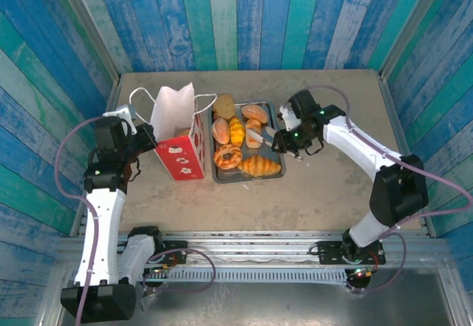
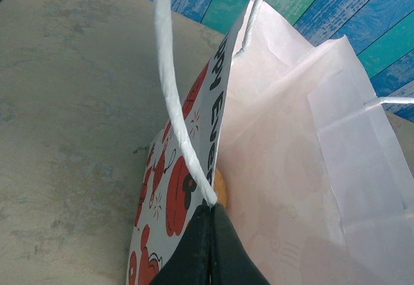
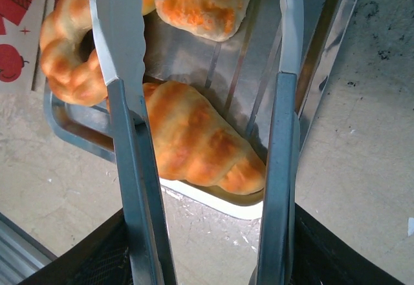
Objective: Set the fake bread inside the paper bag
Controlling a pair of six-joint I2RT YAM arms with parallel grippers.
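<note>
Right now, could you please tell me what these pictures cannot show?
Paper bag contents: top view, its wall partly hides them.
Left pincer, shut on the bag's handle: left wrist view, bottom edge cuts it off.
Tongs: right wrist view, top edge cuts off their tips.

White paper bag [image 1: 174, 108], red base, possibly pumpkin prints; golden-brown fake bread [image 1: 260, 166].
</note>
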